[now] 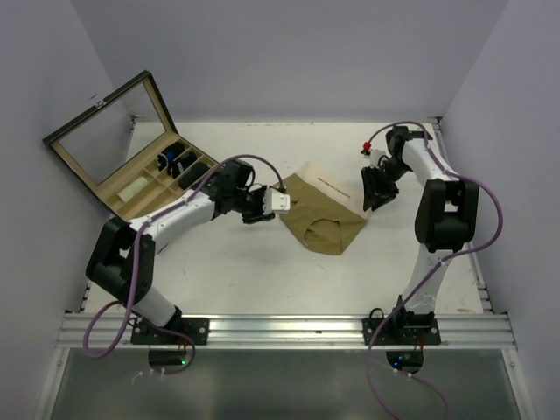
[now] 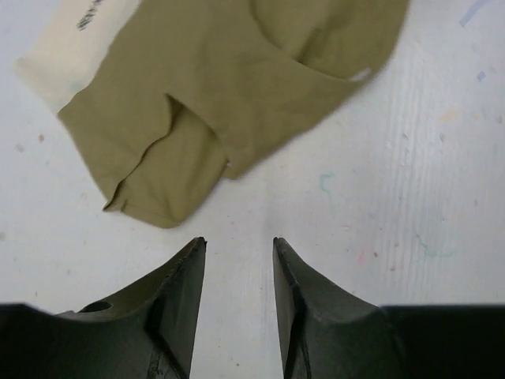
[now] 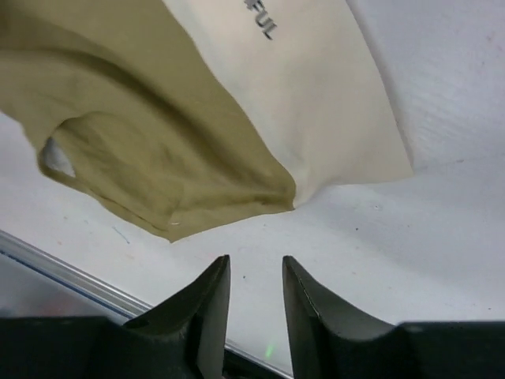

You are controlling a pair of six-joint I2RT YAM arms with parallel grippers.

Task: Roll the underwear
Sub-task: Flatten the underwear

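The olive underwear [image 1: 319, 210] with a cream waistband [image 1: 332, 182] lies spread and slightly rumpled in the middle of the white table. My left gripper [image 1: 278, 206] sits at its left edge. In the left wrist view the left gripper [image 2: 239, 243] is open and empty, a little short of a folded corner of the underwear [image 2: 237, 87]. My right gripper [image 1: 372, 197] is at the cloth's right edge. In the right wrist view the right gripper [image 3: 256, 259] is open over bare table, just short of the underwear [image 3: 158, 134] where the waistband [image 3: 316, 103] ends.
A wooden box [image 1: 149, 179] with its glass lid raised stands at the back left, with dark rolled items [image 1: 179, 164] and a white one [image 1: 133, 188] in its compartments. A metal rail [image 1: 280, 331] runs along the near edge. Grey walls close in both sides.
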